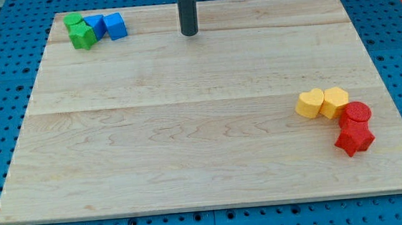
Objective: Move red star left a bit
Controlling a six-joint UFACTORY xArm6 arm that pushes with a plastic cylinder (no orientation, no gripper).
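Observation:
The red star (pixel 354 138) lies near the view's lower right of the wooden board (pixel 188 128). A red cylinder (pixel 357 112) touches it just above. My tip (pixel 190 33) is at the view's top centre, far to the upper left of the red star and touching no block.
A yellow heart (pixel 309 104) and a yellow hexagon (pixel 334 102) sit side by side, left of the red cylinder. At the top left, a green block (pixel 73 22), a green star (pixel 82 36) and two blue blocks (pixel 96 25) (pixel 115 26) cluster together.

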